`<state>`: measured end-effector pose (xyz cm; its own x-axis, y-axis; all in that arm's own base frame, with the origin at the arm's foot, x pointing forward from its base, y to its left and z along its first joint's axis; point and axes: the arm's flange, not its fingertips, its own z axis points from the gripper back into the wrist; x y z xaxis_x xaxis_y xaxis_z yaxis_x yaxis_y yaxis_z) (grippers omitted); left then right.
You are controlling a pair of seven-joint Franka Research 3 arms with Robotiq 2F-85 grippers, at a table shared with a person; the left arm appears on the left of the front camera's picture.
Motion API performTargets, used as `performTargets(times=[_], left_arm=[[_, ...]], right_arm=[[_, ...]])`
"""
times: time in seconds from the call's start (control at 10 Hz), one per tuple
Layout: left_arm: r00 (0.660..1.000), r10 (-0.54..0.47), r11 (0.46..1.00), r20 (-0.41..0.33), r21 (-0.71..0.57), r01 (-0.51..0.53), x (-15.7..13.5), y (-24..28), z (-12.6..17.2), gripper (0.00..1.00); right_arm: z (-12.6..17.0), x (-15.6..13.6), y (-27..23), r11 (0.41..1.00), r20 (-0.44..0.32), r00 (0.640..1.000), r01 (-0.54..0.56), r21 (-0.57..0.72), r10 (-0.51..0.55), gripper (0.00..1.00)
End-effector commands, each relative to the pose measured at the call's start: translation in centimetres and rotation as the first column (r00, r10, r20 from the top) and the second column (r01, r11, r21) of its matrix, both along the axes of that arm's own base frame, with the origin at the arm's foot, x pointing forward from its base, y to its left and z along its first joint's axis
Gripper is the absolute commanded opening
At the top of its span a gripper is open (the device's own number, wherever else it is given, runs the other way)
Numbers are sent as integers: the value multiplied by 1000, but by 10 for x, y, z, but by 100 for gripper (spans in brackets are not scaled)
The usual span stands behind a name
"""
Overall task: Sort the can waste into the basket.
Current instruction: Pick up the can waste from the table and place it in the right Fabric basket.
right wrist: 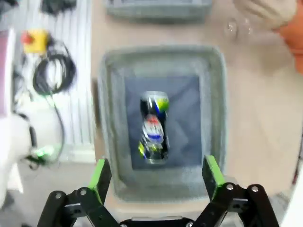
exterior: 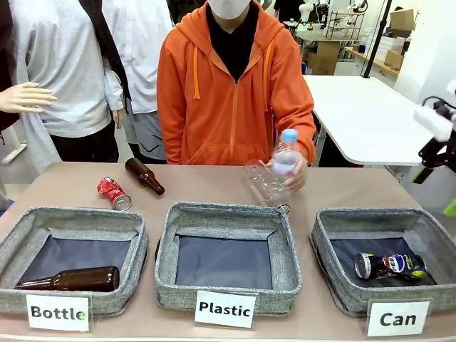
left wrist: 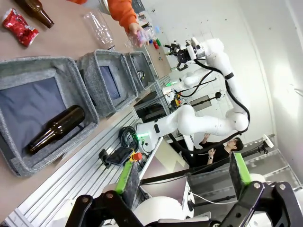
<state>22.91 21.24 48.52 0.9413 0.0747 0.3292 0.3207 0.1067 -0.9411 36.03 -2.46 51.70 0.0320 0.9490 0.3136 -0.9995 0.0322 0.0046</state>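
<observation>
Your right tool [right wrist: 155, 163] stands wide, holding nothing. The dark Pepsi can [right wrist: 154, 127] lies in the Can basket [right wrist: 215, 109] straight ahead, beyond its fingertips, centred between them.

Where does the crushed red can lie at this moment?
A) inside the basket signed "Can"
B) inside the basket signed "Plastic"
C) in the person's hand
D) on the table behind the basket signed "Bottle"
D: the crushed red can lies on the table behind the basket signed "Bottle", close to a brown glass bottle; the basket signed "Can" holds the dark Pepsi can.
</observation>
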Motion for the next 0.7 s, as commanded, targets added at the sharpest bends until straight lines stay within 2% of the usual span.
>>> performTargets(times=[0.0, 0.1, 0.2, 0.3, 0.4, 0.5, 0.6], left_arm=[[1000, 4, 1000, 5, -18, -4, 0, 0, 1, 100], [1000, 4, 1000, 5, -18, -4, 0, 0, 1, 100], [1000, 4, 1000, 5, -18, -4, 0, 0, 1, 100], [1000, 4, 1000, 5, -18, -4, 0, 0, 1, 100], [1000, 4, 1000, 5, -18, -4, 0, 0, 1, 100], [1000, 4, 1000, 5, -18, -4, 0, 0, 1, 100], [1000, 4, 1000, 5, -18, -4, 0, 0, 1, 100]], right_arm=[[12, 9, -18, 753, -185, 983, 132, 644, -14, 100], [9, 15, -31, 516, -377, 925, 345, 784, -46, 100], [5, 24, -44, 315, -553, 829, 548, 775, -85, 100], [-2, 28, -57, 138, -666, 742, 669, 730, -75, 100], [-10, 27, -71, 6, -723, 686, 726, 688, -77, 100], [-16, 26, -84, -91, -770, 636, 764, 638, -62, 100], [-25, 26, -99, -202, -818, 569, 794, 574, -85, 100]])
